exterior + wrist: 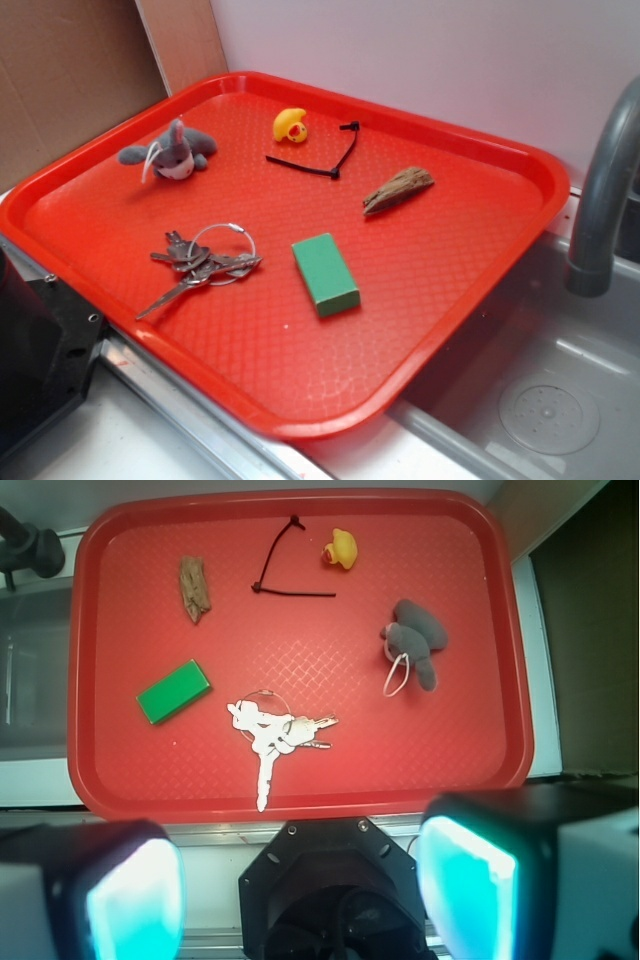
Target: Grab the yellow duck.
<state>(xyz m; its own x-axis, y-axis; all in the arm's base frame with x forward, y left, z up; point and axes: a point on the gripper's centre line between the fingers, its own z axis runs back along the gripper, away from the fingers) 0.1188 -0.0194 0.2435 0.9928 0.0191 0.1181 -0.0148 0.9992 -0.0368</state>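
The yellow duck (pixel 290 125) (pixel 341 549) is a tiny rounded toy with an orange-red beak, lying near the far edge of the red tray (pixel 480 290) (pixel 470 730). My gripper (pixel 300 895) shows only in the wrist view, high above the near side of the tray and over the robot's black base. Its two cyan-padded fingers (pixel 135 900) stand wide apart with nothing between them. The duck lies far from the fingers, across the whole tray. In the exterior view the gripper is out of frame.
On the tray also lie a grey plush animal (pixel 170 152) (pixel 413 640), a black zip tie (pixel 325 160) (pixel 285 565), a piece of wood (pixel 398 190) (pixel 194 588), a green block (pixel 325 274) (pixel 173 691) and keys on a ring (pixel 205 262) (pixel 275 732). A grey faucet (pixel 600 190) and sink (pixel 540 400) are beside it.
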